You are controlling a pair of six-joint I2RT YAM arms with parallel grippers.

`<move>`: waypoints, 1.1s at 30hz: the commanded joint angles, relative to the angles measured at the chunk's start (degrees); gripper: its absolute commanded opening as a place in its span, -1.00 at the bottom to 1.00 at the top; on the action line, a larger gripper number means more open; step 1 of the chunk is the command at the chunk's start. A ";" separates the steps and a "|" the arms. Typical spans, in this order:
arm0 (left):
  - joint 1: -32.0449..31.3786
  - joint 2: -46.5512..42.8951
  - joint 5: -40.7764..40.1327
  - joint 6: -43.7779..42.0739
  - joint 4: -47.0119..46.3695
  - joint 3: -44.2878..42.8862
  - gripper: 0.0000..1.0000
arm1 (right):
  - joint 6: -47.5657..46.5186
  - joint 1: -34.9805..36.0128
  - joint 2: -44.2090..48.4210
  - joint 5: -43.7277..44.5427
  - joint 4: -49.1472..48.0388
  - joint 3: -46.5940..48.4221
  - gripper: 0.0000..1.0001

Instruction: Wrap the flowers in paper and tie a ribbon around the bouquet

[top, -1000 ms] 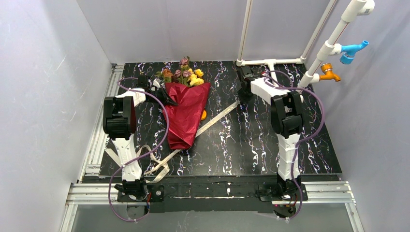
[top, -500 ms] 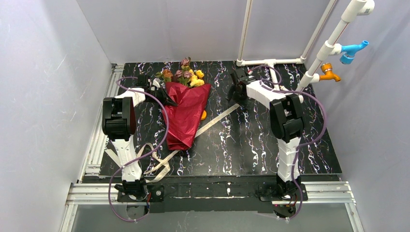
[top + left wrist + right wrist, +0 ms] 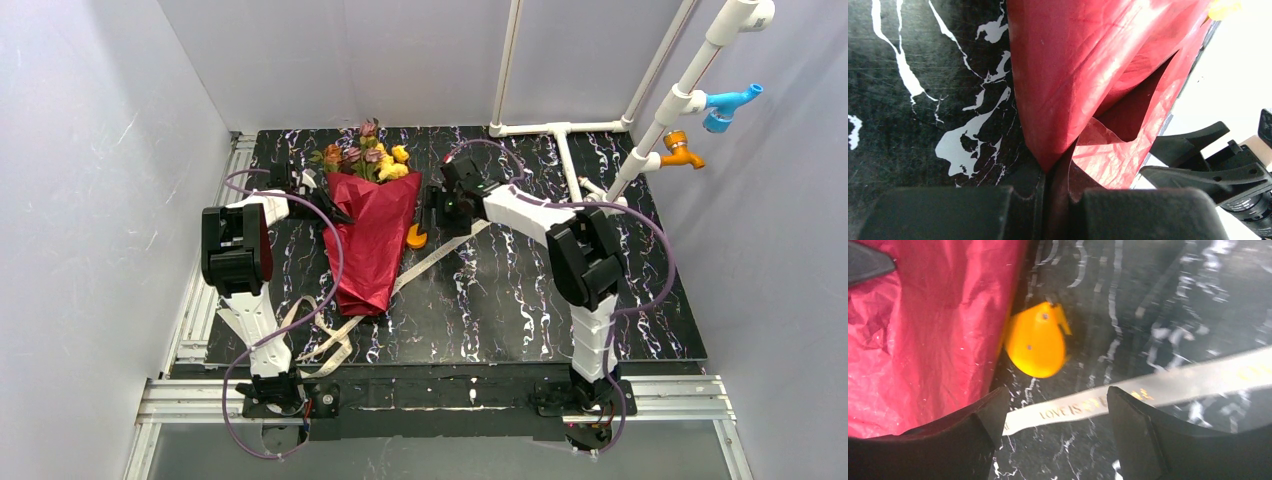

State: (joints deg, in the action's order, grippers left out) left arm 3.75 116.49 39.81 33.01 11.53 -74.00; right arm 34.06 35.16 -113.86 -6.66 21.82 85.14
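The bouquet lies on the black marbled table: a dark red paper [image 3: 372, 240] cone with the flowers [image 3: 365, 160] sticking out of its far end. My left gripper [image 3: 330, 208] is at the cone's left edge. The left wrist view shows it [image 3: 1048, 195] shut on a fold of the paper [image 3: 1073, 75]. The cream ribbon [image 3: 440, 252] runs diagonally from right of the cone, under its tip, to loose loops at the near left. My right gripper [image 3: 433, 212] hovers just right of the cone. It [image 3: 1058, 415] is open, and the printed ribbon [image 3: 1148, 387] lies flat on the table between its fingertips.
A small orange wedge-shaped object [image 3: 415, 237] [image 3: 1038, 340] lies against the cone's right edge, just beyond the right gripper's fingers. White pipes [image 3: 560, 130] with blue and orange fittings stand at the back right. Ribbon loops [image 3: 320, 340] lie near the left arm's base.
My right arm has swung left from the back of the table to beside the cone, and its jaws have opened. The left gripper and the bouquet have shifted slightly left and toward the front.
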 commanded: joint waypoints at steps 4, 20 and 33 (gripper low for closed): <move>1.05 -3.37 0.76 -0.12 -0.98 1.83 -1.00 | -3.23 4.73 -8.29 -2.51 1.74 10.20 0.76; 2.65 -3.56 1.50 0.29 -2.11 2.74 -1.00 | -7.38 7.01 -14.62 14.46 14.33 19.61 0.51; 2.69 -3.29 1.66 -0.01 -2.15 2.91 -1.00 | -11.60 5.59 -21.03 9.93 13.41 26.94 0.47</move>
State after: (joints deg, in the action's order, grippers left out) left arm 5.96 116.42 40.32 33.28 8.71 -71.61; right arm 24.97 41.34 -131.46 4.36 35.11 109.03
